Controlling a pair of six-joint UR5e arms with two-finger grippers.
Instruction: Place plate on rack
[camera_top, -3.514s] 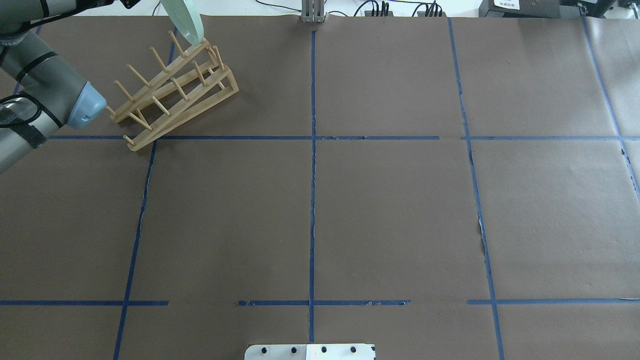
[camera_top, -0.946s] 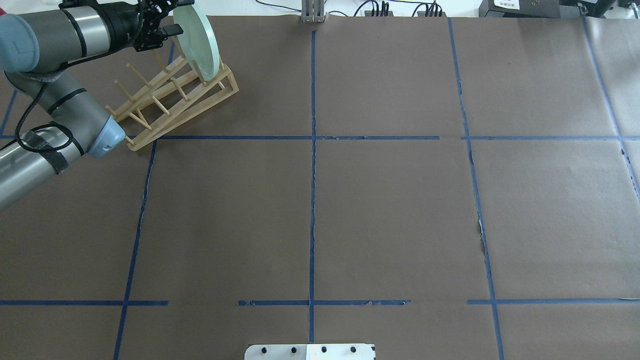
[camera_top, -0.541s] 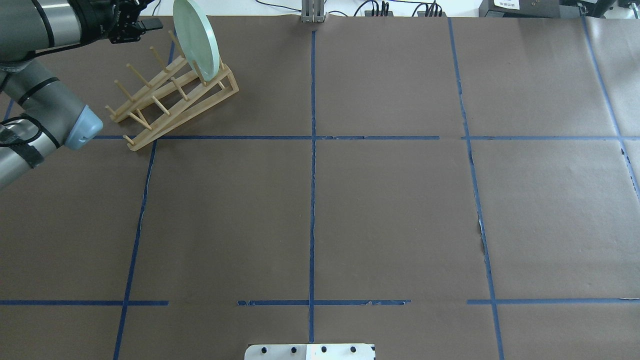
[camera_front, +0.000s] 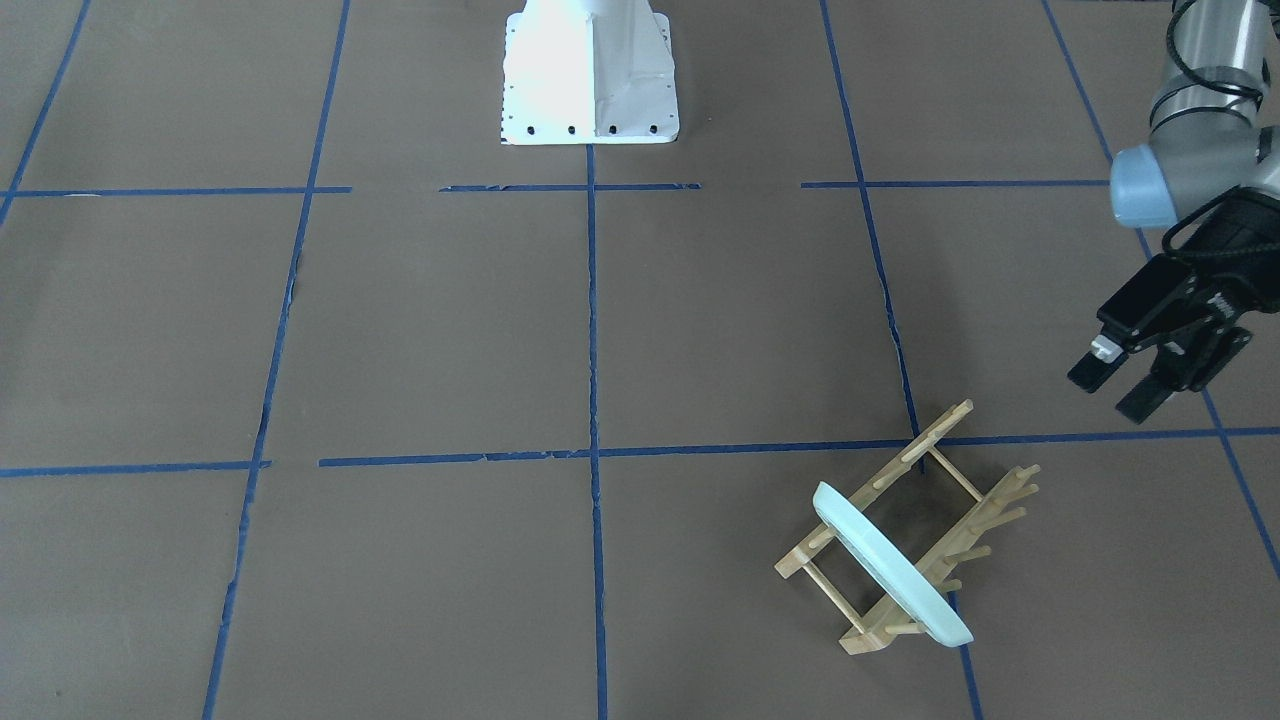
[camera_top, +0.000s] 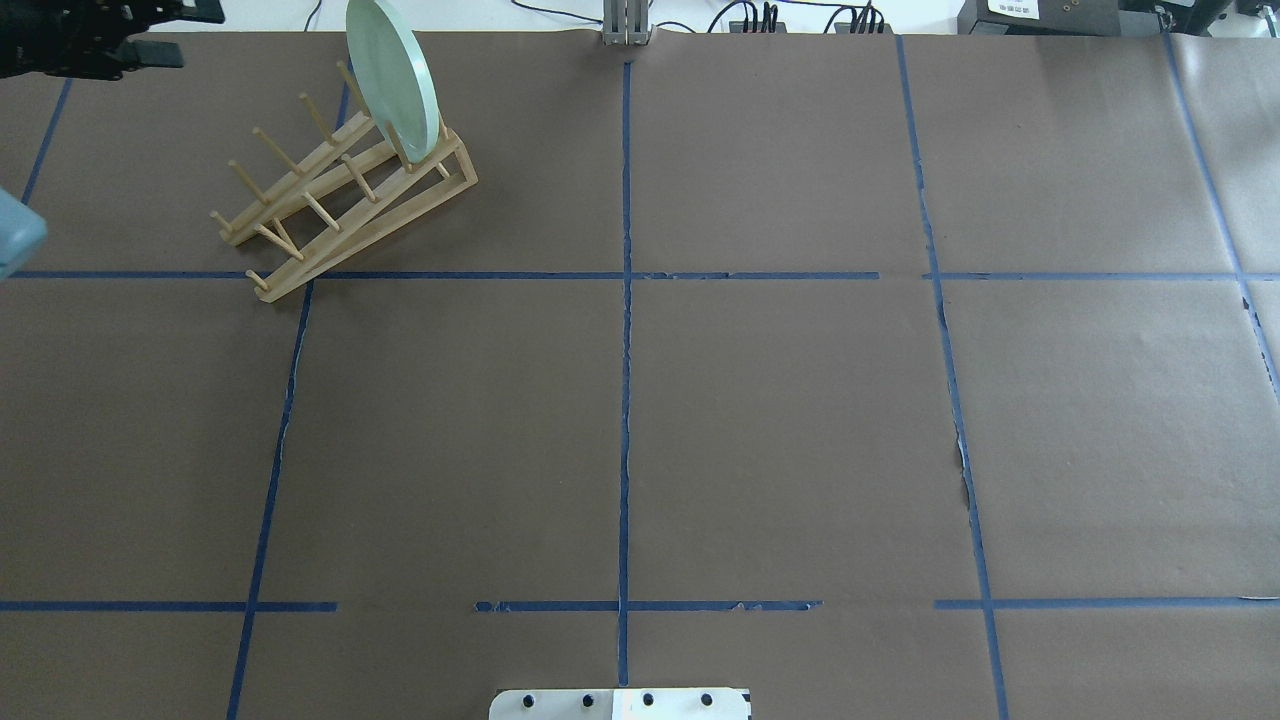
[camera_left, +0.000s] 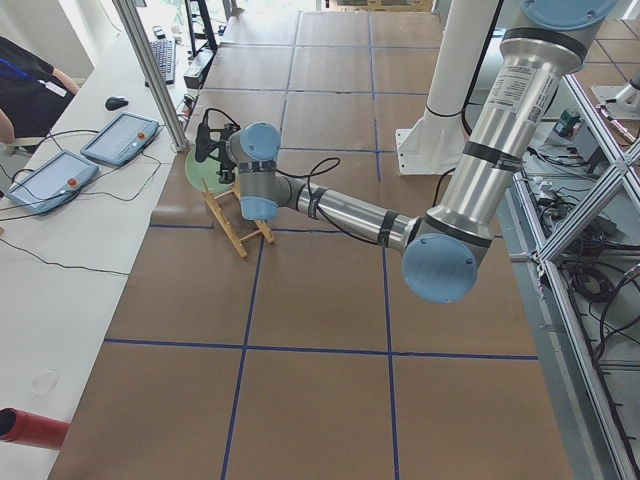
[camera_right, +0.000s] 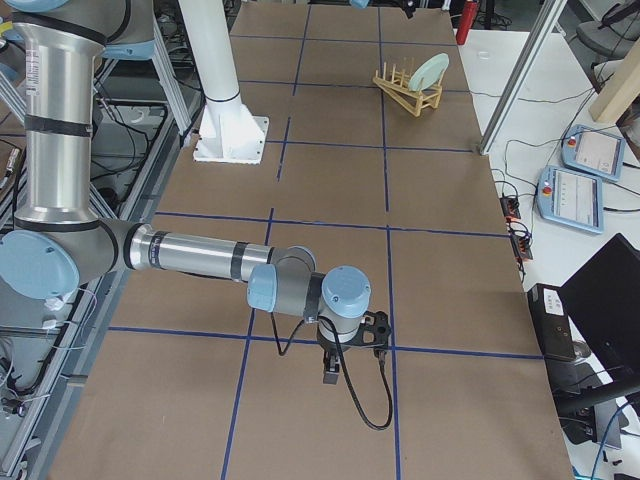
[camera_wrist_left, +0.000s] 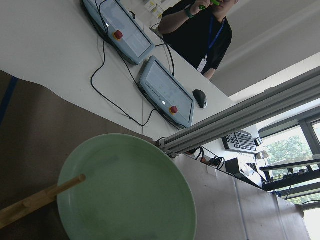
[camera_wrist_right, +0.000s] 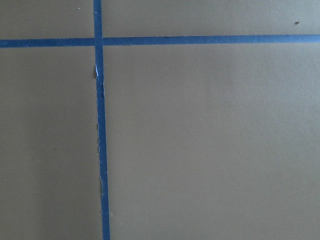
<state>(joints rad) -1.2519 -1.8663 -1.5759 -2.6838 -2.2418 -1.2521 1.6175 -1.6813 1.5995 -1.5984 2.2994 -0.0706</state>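
There are 1 plate (camera_top: 392, 75) and 1 rack (camera_top: 372, 230).

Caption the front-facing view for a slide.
Plate stands on edge in the rack; open left gripper hangs apart, empty.

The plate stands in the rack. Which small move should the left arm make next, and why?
Probably draw the left gripper away from the rack, toward the robot's base. The plate stands on edge between the pegs at the rack's end away from the robot. The gripper is open, holds nothing and is apart from both, so the placing seems done.
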